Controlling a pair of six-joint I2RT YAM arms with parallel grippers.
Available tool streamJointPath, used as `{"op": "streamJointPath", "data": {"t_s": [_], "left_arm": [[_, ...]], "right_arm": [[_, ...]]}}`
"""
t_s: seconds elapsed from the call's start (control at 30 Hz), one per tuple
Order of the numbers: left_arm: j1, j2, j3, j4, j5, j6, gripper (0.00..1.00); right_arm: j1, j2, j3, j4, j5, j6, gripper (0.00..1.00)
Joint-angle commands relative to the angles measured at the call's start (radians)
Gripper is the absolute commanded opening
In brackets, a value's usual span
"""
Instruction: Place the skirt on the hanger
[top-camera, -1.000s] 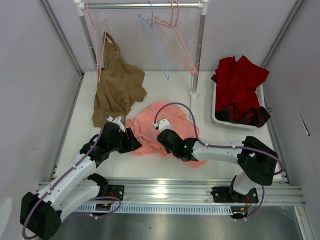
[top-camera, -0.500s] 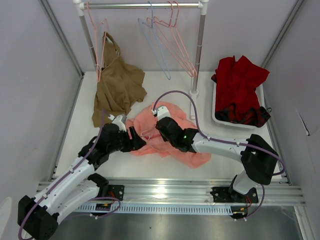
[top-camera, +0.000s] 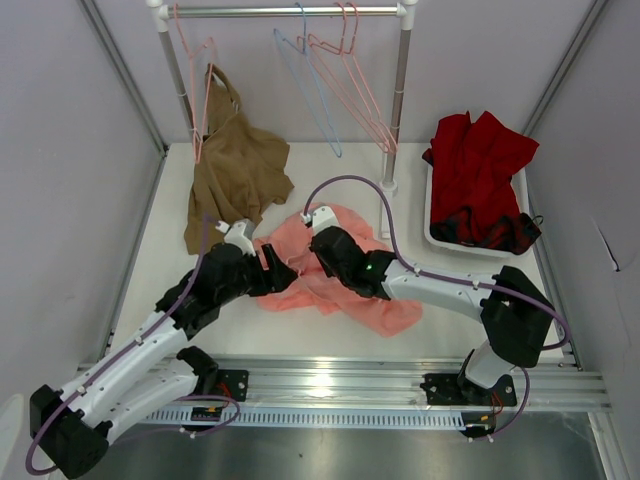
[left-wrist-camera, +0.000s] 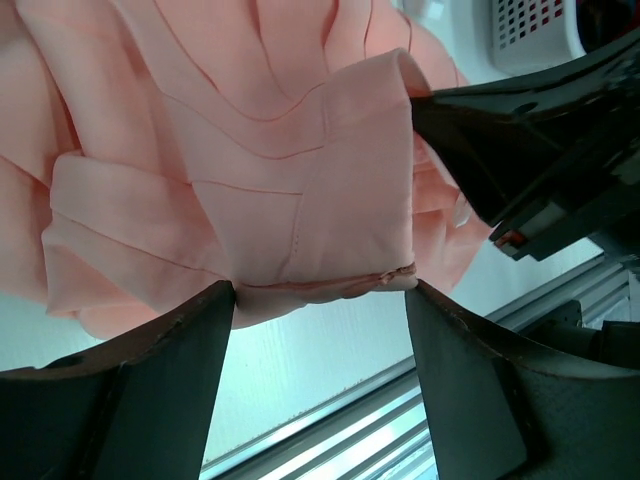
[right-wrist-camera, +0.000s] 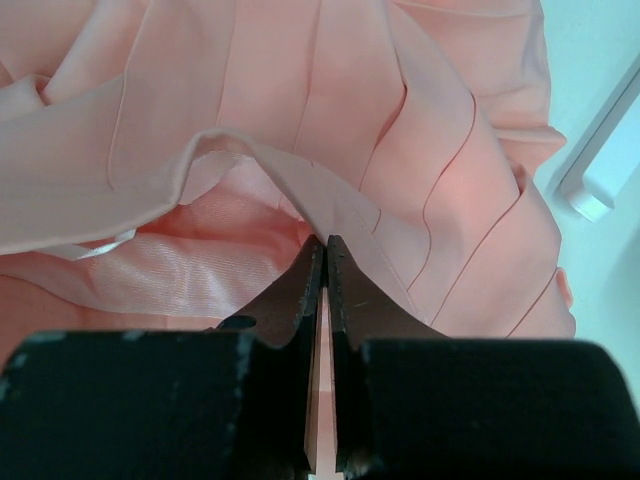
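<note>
The salmon-pink skirt (top-camera: 385, 305) lies crumpled on the table between my two arms. My right gripper (top-camera: 318, 246) is shut on a fold of its waistband; in the right wrist view the jaws (right-wrist-camera: 325, 243) pinch the raised edge of the skirt (right-wrist-camera: 420, 130). My left gripper (top-camera: 278, 272) is open at the skirt's left edge; in the left wrist view the skirt (left-wrist-camera: 270, 150) has its folded hem just at the tips of the open gripper (left-wrist-camera: 320, 292), not clamped. The light blue hanger (top-camera: 303, 92) hangs on the rail at the back, apart from both grippers.
Pink wire hangers (top-camera: 352, 92) hang on the rail (top-camera: 290, 11), one (top-camera: 197, 90) carrying a tan-brown garment (top-camera: 235, 178). The rack's post (top-camera: 393, 110) stands behind the skirt. A white tray (top-camera: 432, 236) with a dark red garment (top-camera: 482, 165) is at the right.
My right gripper has moved back and up, and is shut on the skirt's waistband. My left gripper has moved up, still at the skirt's edge.
</note>
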Motion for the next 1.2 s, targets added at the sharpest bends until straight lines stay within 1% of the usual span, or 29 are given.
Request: {"op": "streamJointPath", "data": {"t_s": [0.0, 0.13, 0.2, 0.3, 0.4, 0.5, 0.6, 0.63, 0.8, 0.97, 1.0, 1.1, 1.17], "left_arm": [[-0.026, -0.012, 0.073, 0.014, -0.085, -0.025, 0.75], [-0.058, 0.016, 0.108, -0.038, -0.149, -0.030, 0.76], [-0.066, 0.033, 0.136, -0.073, -0.203, -0.044, 0.75], [-0.075, 0.080, 0.154, -0.110, -0.219, -0.047, 0.74], [-0.097, 0.122, 0.164, -0.116, -0.219, -0.047, 0.71], [-0.160, 0.114, 0.179, -0.124, -0.261, -0.035, 0.72], [-0.221, 0.143, 0.210, -0.151, -0.269, 0.005, 0.73], [-0.271, 0.148, 0.220, -0.156, -0.301, 0.025, 0.74], [-0.407, 0.186, 0.256, -0.226, -0.419, 0.028, 0.75], [-0.473, 0.279, 0.305, -0.283, -0.507, 0.042, 0.75], [-0.486, 0.318, 0.309, -0.298, -0.524, 0.045, 0.75], [-0.502, 0.379, 0.341, -0.332, -0.588, 0.036, 0.75], [-0.502, 0.428, 0.352, -0.334, -0.605, 0.040, 0.76]], "right_arm": [[-0.009, 0.013, 0.049, 0.004, -0.010, -0.016, 0.04], [-0.012, 0.016, 0.049, 0.009, -0.017, -0.016, 0.04], [-0.015, 0.016, 0.053, 0.007, -0.019, -0.013, 0.03], [-0.015, 0.021, 0.055, 0.007, -0.022, -0.007, 0.03], [-0.017, 0.030, 0.062, 0.006, -0.028, -0.004, 0.03], [-0.026, 0.049, 0.085, -0.006, -0.037, -0.004, 0.02], [-0.029, 0.065, 0.110, -0.016, -0.046, -0.010, 0.02], [-0.031, 0.069, 0.118, -0.019, -0.049, -0.013, 0.02], [-0.034, 0.087, 0.148, -0.031, -0.057, -0.016, 0.02], [-0.042, 0.104, 0.176, -0.045, -0.074, -0.013, 0.01], [-0.045, 0.105, 0.181, -0.051, -0.080, -0.013, 0.01], [-0.051, 0.107, 0.190, -0.054, -0.095, -0.007, 0.01], [-0.054, 0.105, 0.191, -0.057, -0.103, -0.004, 0.01]]}}
